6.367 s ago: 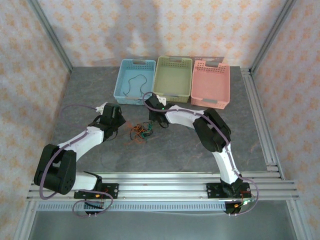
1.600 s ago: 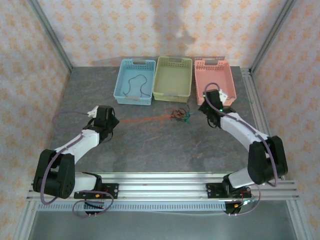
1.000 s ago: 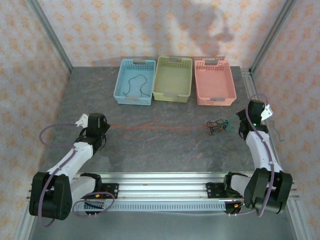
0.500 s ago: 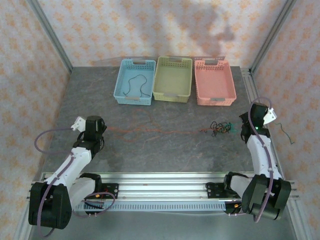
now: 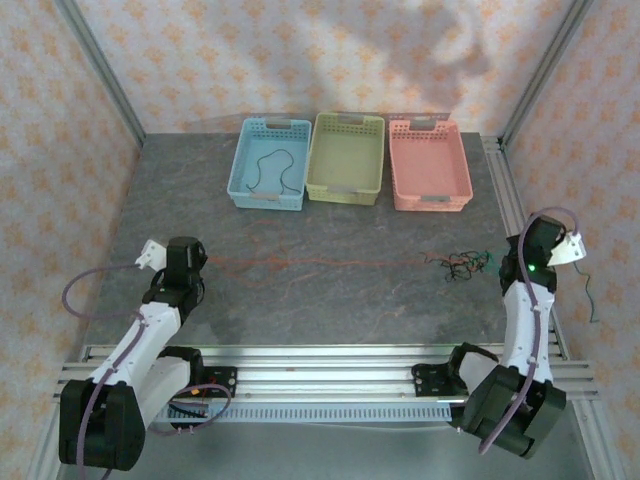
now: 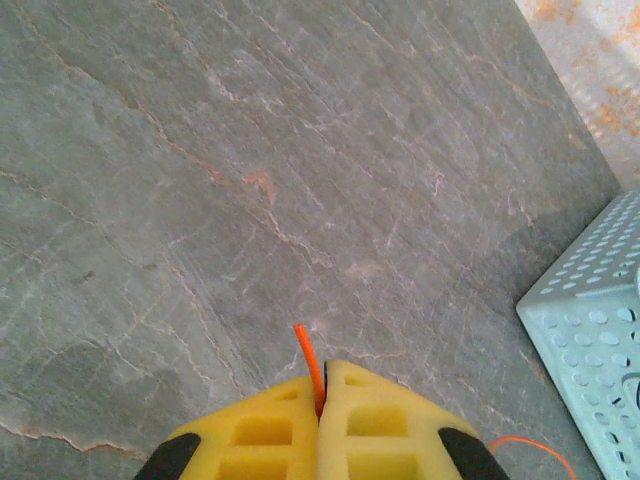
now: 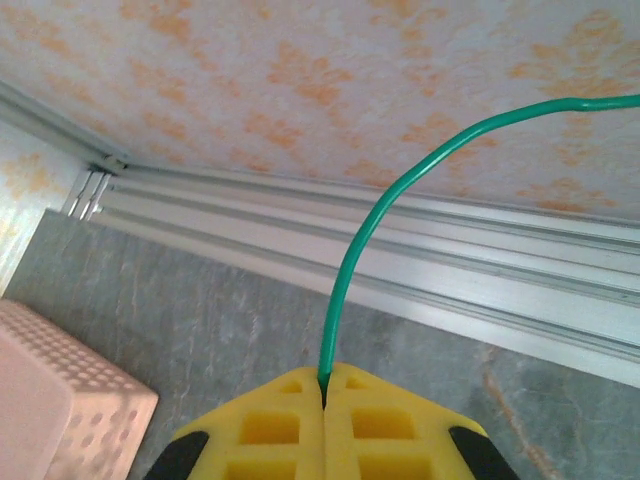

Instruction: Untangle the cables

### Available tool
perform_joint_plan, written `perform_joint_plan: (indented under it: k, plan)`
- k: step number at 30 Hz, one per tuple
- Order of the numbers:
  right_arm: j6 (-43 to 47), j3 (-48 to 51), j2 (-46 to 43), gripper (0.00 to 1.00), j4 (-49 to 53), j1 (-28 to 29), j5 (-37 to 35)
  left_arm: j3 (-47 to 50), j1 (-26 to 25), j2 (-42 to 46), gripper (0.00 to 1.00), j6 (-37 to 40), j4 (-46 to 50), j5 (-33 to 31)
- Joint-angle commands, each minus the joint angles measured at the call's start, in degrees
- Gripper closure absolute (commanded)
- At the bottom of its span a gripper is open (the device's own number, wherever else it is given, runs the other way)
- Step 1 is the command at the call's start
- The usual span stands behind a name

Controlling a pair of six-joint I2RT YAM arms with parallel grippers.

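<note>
— Pinching the orange cable point(image 6: 309, 360), the left gripper point(image 6: 322, 388): shut pad against pad, with a short orange stub poking out toward 12 o'clock in the left wrist view.

— And from above?

— Lies on the grey table point(image 5: 350, 310) as a long thin line, with loose loops beside it at its left part. Long axis 9 to 3 o'clock, from just beside the left wrist at the 9 o'clock side across to the knot point(image 5: 463, 264) of black, orange and green strands at the 3 o'clock side.

— Knot near which basket?

— Nearest the pink basket point(image 5: 432, 205), at about 5 o'clock of it and well apart. Just at 9 o'clock of the right arm's wrist.

— Right gripper point(image 7: 325, 385)?

— Clamped on a green cable point(image 7: 372, 235), yellow pads closed with no gap. Leaves the pads heading toward 12 o'clock in the right wrist view, then bends over toward 3 o'clock, in front of the patterned wall point(image 7: 250, 70) and the aluminium rails point(image 7: 300, 215).

— Anything else of the bunch?

— A black cable point(image 5: 272, 168), lying as a loose squiggle inside the blue basket point(image 5: 265, 203) at the table's 12 o'clock edge, roughly 9 to 3 o'clock in its spread. Beside it the green basket point(image 5: 343, 197), between blue and pink.
</note>
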State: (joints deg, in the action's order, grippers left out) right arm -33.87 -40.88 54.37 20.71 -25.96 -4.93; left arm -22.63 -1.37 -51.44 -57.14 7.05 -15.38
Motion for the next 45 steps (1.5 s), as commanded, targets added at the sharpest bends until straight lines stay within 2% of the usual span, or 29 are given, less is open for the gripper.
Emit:
perform_joint_plan:
  k: [1, 6, 8, 10, 15, 18, 23, 29, 34, 38, 39, 43, 45]
  plan:
    - [-1.22, -2.14, -2.03, 1.0, 1.71, -0.5, 2.02, 0.92, 0.66, 1.08, 1.0, -1.2, 1.9, -3.56]
    - [-0.61, -4.96, -2.51, 1.0, 4.52, -1.09, 0.23, 0.92, 1.08, 1.27, 1.0, -1.48, 2.52, -3.96]
    - [-0.61, -5.26, -2.97, 1.0, 4.38, -1.29, 1.97, 1.19, 1.21, 1.51, 1.0, -1.5, 2.26, -3.81]
    - [-0.29, -4.21, -3.8, 1.0, 1.41, -1.29, 7.3, 1.12, 1.28, 1.43, 1.0, -1.24, 2.01, -3.53]
    - [-1.07, -1.18, -2.95, 1.0, -8.7, -0.18, 26.16, 1.11, 1.28, 1.32, 1.0, -0.21, 0.96, -2.25]
    - [1.39, -2.2, -2.14, 1.0, -10.56, 4.79, 29.26, 0.92, 1.3, 0.82, 1.0, 0.08, 0.79, -1.85]
    - [4.53, -3.09, -1.95, 1.0, -14.05, 15.33, 31.83, 0.84, 1.26, 0.64, 1.0, 0.32, 0.64, -1.44]
    - [8.33, -3.55, 1.4, 1.0, -14.18, 26.85, 30.66, 0.13, 1.27, 0.05, 1.0, 2.14, -0.32, 1.31]
    - [8.52, -0.83, 6.63, 1.0, -16.46, 32.26, 27.24, -0.86, 1.23, -1.56, 1.0, 3.32, -0.93, 3.36]
    - [6.88, 1.05, 11.09, 1.0, -18.75, 32.85, 24.43, -1.95, 1.28, -3.67, 1.0, 4.3, -1.43, 5.19]
    - [6.65, 1.53, 11.72, 1.0, -19.29, 32.9, 23.55, -2.2, 1.21, -4.19, 0.94, 4.61, -1.52, 5.84]
    - [5.29, 3.96, 13.0, 1.0, -22.1, 32.85, 20.86, -3.58, 1.22, -6.63, 0.43, 6.65, -3.1, 9.23]
    - [4.51, 5.03, 13.13, 1.0, -23.51, 32.9, 19.95, -5.12, 1.21, -7.97, 0.32, 8.01, -2.71, 11.7]
